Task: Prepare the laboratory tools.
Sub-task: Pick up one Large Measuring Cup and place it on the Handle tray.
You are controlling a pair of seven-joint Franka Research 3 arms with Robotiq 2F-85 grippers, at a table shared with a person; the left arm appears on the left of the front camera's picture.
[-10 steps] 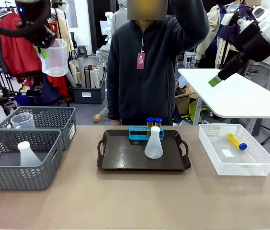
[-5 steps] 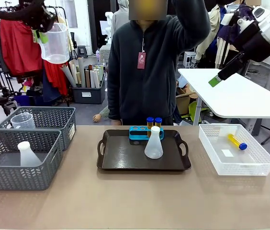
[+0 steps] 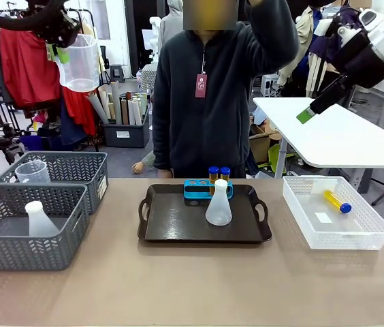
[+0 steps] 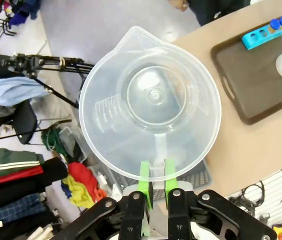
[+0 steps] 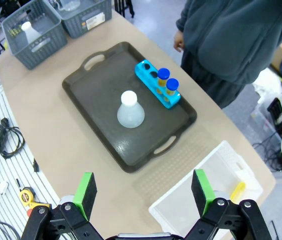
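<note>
High at the far left, my left gripper [image 3: 59,51] is shut on the handle of a clear measuring beaker [image 3: 80,65]. In the left wrist view the green fingers [image 4: 144,184] pinch that handle below the beaker [image 4: 150,102], whose mouth faces the camera. A translucent conical flask [image 3: 218,203] and a blue rack [image 3: 202,189] holding two blue-capped yellow tubes [image 3: 219,174] stand on the dark tray [image 3: 178,235]. Another tube [image 3: 338,201] lies in the white mesh bin [image 3: 376,235]. My right gripper [image 3: 311,111] hangs high at the right, open and holding nothing [image 5: 143,192].
Two grey baskets stand at the table's left: the near one [image 3: 15,252] holds another flask [image 3: 40,219], the far one [image 3: 76,167] another beaker [image 3: 33,172]. A person [image 3: 212,102] stands behind the tray with one arm raised. Bare tabletop lies in front of the tray.
My left gripper has lifted the beaker higher over the last second and now holds almost still. The right arm has not moved.
</note>
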